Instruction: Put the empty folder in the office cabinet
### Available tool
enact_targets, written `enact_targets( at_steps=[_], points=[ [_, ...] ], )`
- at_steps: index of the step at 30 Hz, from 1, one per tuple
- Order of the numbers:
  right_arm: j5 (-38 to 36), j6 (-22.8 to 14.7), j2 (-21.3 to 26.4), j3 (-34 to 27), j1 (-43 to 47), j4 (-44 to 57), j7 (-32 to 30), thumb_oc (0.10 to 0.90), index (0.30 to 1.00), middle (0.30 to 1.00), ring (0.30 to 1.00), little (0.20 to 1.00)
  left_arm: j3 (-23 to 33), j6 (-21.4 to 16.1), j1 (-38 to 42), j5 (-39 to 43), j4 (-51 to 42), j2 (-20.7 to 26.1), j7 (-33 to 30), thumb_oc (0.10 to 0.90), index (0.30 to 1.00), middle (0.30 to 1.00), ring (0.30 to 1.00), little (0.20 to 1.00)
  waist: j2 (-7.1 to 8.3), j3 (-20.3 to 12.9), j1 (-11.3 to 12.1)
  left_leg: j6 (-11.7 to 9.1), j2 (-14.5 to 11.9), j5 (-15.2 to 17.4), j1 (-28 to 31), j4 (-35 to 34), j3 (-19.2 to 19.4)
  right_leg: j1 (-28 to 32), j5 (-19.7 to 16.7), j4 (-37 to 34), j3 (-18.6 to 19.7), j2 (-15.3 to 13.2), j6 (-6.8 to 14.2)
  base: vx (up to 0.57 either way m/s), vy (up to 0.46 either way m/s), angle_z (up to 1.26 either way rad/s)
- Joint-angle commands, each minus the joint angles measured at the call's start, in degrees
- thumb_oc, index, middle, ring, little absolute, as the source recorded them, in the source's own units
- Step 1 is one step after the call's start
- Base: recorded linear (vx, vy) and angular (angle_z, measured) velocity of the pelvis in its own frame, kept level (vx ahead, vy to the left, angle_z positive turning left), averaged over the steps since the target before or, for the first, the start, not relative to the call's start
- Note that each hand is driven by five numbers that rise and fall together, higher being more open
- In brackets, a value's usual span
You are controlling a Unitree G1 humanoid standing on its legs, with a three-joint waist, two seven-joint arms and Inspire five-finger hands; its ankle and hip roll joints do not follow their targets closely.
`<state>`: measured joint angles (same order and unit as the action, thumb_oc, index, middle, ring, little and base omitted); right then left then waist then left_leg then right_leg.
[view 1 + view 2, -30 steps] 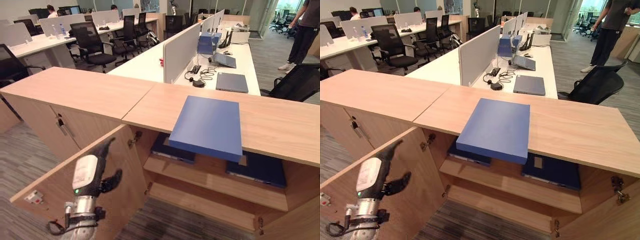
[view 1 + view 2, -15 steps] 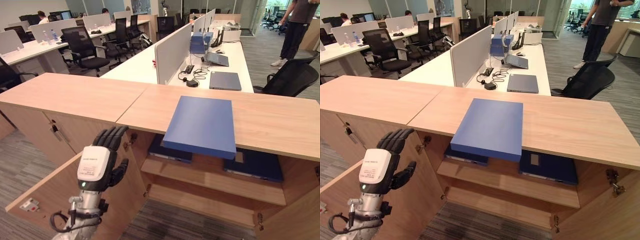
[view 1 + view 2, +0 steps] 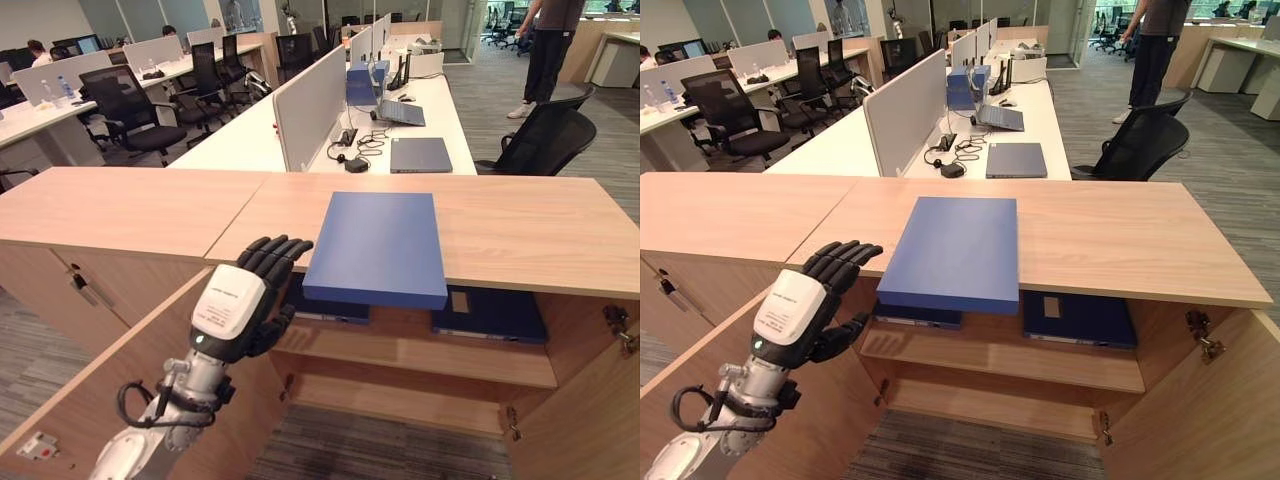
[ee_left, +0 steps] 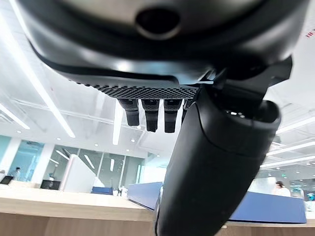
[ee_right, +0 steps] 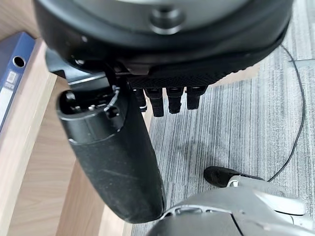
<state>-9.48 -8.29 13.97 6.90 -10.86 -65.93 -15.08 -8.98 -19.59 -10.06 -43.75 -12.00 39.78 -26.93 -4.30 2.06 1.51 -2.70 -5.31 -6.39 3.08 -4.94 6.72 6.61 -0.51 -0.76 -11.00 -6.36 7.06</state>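
Blue folder (image 3: 378, 246) overhangs open cabinet shelf (image 3: 420, 352).

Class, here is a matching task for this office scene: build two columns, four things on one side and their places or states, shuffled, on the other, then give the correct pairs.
Things:
1. blue folder
2. left hand
3. closed laptop
4. cabinet door

Places or states:
A. lying flat on the white desk behind the cabinet
B. swung open at the robot's left
C. on the cabinet top, its near edge overhanging the open shelves
D. raised in front of the cabinet, fingers extended, holding nothing

Pairs: 1-C, 2-D, 3-A, 4-B
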Motion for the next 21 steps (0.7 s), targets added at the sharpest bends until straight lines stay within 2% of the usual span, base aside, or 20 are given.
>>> enact_targets(
  at_steps=[1, 9, 21],
  points=[
    [-0.4, -0.78, 0.05, 0.23, 3.69, -0.6, -1.75, 0.8, 0.9, 0.9, 0.9, 0.9, 1.47, -2.04, 8.6, 5.12, -6.19, 1.98, 0.39, 0.8, 0.9, 0.9, 0.9, 0.9, 2.09, 1.05, -0.9, -3.61, -1.34, 8.32, 6.56, -0.06, 0.37, -1.93, 4.81, 2.64, 2.27, -0.63, 1.68, 0.03, 0.005, -0.09],
    [-0.46, -0.08, -0.11, -0.57, 3.48, -2.09, -1.96, 0.8, 0.9, 0.9, 0.9, 0.9, -0.46, -2.62, 10.49, 8.01, -5.95, 0.97, 3.7, 0.8, 0.9, 0.9, 0.9, 0.9, 2.07, 1.54, -1.45, -3.44, -1.22, 7.81, 6.31, -0.06, 0.64, -2.4, 3.99, 2.53, 2.67, -0.79, 1.58, -0.01, 0.004, -0.04],
    [-2.16, 0.37, 0.43, -2.3, 4.13, -3.62, -2.16, 0.8, 0.9, 0.9, 0.9, 0.9, -4.83, -2.8, 14.71, 8.45, -5.36, 1.99, 6.72, 0.8, 0.9, 0.9, 0.9, 0.9, 1.64, 1.92, -2.24, -3.38, -1.03, 8.65, 6.3, -0.06, 0.7, -2.93, 4.6, 2.94, 3.35, -1.02, 1.77, 0.01, 0.005, -0.01]
  ],
)
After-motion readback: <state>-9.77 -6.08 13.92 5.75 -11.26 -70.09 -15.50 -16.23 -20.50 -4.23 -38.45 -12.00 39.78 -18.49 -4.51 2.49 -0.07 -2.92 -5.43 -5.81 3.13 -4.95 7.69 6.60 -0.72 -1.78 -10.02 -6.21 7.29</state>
